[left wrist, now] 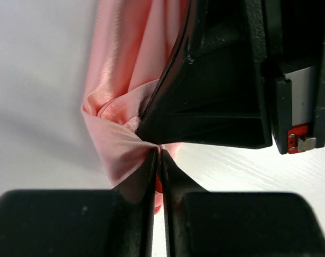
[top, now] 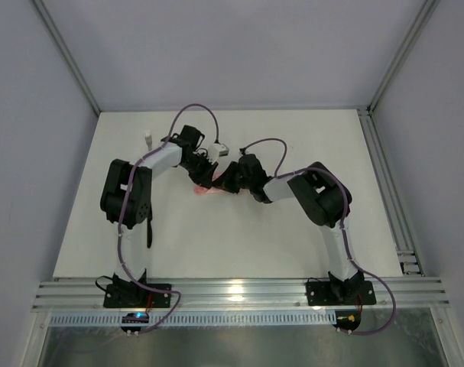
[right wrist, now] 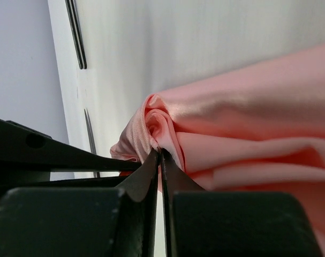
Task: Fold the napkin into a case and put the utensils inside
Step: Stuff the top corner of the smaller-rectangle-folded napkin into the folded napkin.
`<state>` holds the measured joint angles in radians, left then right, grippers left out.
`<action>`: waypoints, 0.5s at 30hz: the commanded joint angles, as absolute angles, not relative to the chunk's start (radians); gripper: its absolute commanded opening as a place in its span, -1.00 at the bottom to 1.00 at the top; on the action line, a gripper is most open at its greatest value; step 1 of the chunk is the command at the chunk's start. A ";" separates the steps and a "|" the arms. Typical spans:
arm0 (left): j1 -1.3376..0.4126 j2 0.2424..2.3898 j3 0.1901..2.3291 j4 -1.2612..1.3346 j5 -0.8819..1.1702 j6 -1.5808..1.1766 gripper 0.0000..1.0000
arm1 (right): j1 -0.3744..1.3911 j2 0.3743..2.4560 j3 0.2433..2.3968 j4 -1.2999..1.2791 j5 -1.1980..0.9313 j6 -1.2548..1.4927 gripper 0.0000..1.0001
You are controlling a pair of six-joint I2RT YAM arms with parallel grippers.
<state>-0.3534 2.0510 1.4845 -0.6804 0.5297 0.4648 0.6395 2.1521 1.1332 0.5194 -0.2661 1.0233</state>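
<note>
The napkin [top: 206, 189] is bunched up near the middle of the worktop [top: 285, 245], right where the two arms' tips meet. The left jaws are pressed together on a fold of its pink cloth. The right jaws pinch another crumpled fold (the two pairs sit close against each other).

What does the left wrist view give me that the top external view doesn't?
Only the left wrist view shows the grip up close. The left hand is shut on a bunched fold of the napkin, and the right hand has its black tip pressed into the same bunch right beside it. Only the top external view shows the whole table, with a small white object near its far left corner. Both views show the pink cloth where the two hands meet.
</note>
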 commanded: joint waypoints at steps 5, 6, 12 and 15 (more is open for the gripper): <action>-0.353 1.982 1.485 -0.647 0.435 0.479 -0.81 | 0.638 2.229 1.198 0.572 -0.232 1.103 -0.93; -0.353 1.976 1.473 -0.634 0.416 0.473 -0.81 | 0.641 2.233 1.203 0.574 -0.247 1.107 -0.93; -0.348 1.954 1.454 -0.584 0.364 0.443 -0.78 | 0.658 2.237 1.204 0.572 -0.259 1.100 -0.93; -0.348 1.953 1.447 -0.575 0.345 0.437 -0.71 | 0.660 2.244 1.201 0.574 -0.255 1.103 -0.93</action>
